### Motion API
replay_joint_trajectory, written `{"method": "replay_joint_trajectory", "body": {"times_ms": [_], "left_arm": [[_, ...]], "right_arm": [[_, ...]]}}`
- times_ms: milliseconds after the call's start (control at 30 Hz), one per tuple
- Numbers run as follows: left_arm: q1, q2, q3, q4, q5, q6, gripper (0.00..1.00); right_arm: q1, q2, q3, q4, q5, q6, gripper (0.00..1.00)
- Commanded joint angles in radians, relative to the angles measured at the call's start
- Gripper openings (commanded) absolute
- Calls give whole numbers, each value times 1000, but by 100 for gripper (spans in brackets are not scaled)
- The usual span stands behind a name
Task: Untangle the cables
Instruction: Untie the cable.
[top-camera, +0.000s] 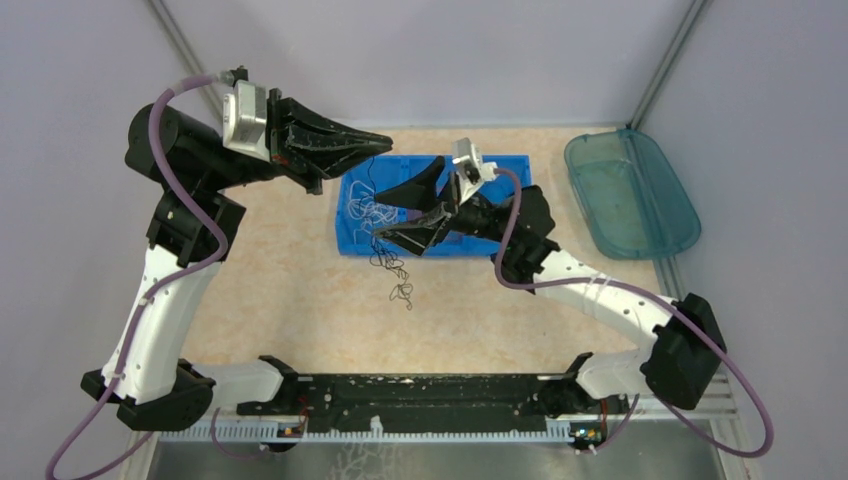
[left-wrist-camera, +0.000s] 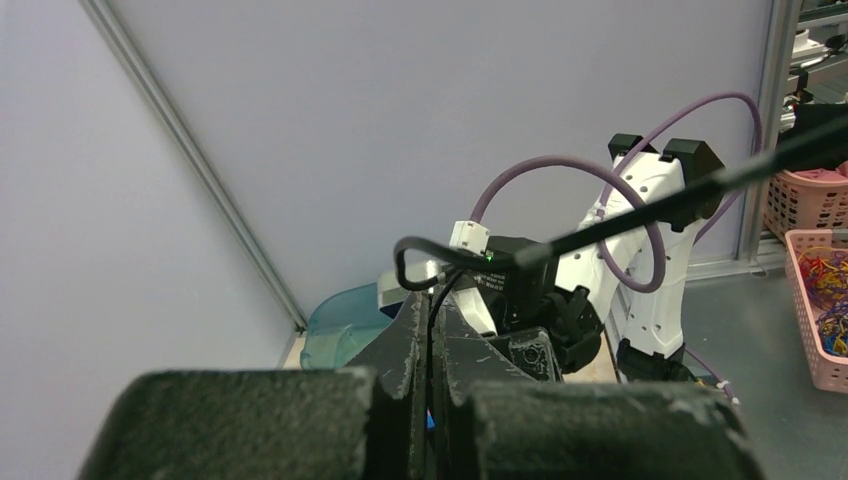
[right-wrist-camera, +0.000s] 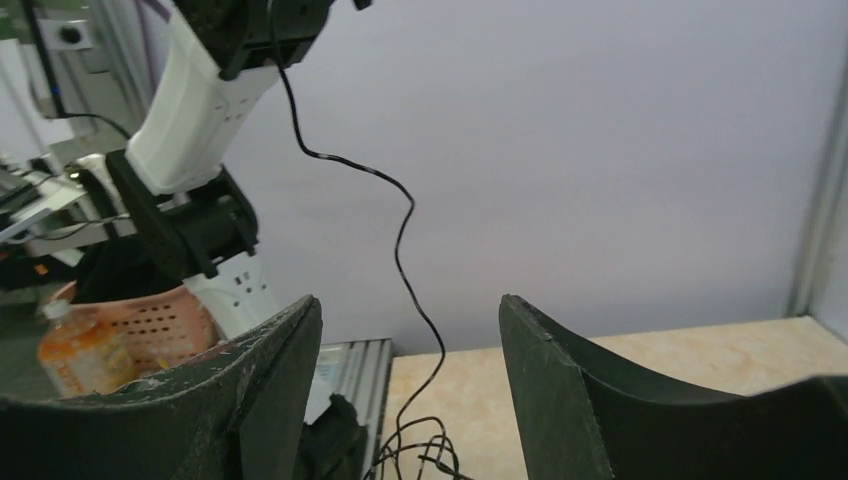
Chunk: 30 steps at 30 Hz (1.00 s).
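Observation:
My left gripper (top-camera: 383, 144) hangs high above the blue tray's (top-camera: 500, 245) left end, shut on a thin black cable (top-camera: 398, 276). In the left wrist view that cable (left-wrist-camera: 441, 292) rises out from between the closed fingers of the left gripper (left-wrist-camera: 437, 303). The black cable (right-wrist-camera: 405, 235) drops from there to a tangled bundle (right-wrist-camera: 425, 455) hanging in the air. My right gripper (top-camera: 382, 216) stands open lower down; in the right wrist view its fingertips (right-wrist-camera: 410, 300) are wide apart with the strand between them, not touching. Curly white cables (top-camera: 366, 210) lie in the tray.
A teal translucent tub (top-camera: 630, 195) sits at the back right of the table. Grey walls close the left, back and right sides. Pink baskets (left-wrist-camera: 820, 290) stand outside the cell. The arms' base rail (top-camera: 420, 395) runs along the near edge.

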Motion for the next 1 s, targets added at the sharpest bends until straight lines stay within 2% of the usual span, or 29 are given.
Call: {"method": "replay_joint_trajectory", "body": {"times_ms": [0, 100, 200, 467, 633, 767, 967], "left_arm": [[-5, 2, 9, 28, 12, -5, 0], [-5, 3, 10, 29, 12, -8, 0], [-6, 3, 12, 34, 11, -14, 0], [-6, 7, 26, 34, 11, -15, 0], [-7, 15, 44, 36, 10, -17, 0], [-8, 21, 65, 32, 6, -8, 0], [-8, 40, 106, 27, -8, 6, 0]], "right_arm": [[42, 44, 98, 95, -148, 39, 66], [67, 89, 143, 9, -125, -14, 63], [70, 135, 174, 7, -99, -19, 55], [99, 242, 169, 100, -115, 47, 21], [123, 301, 116, 147, -99, 85, 14], [132, 340, 14, 263, -66, 138, 9], [167, 406, -109, 324, 5, 117, 4]]}}
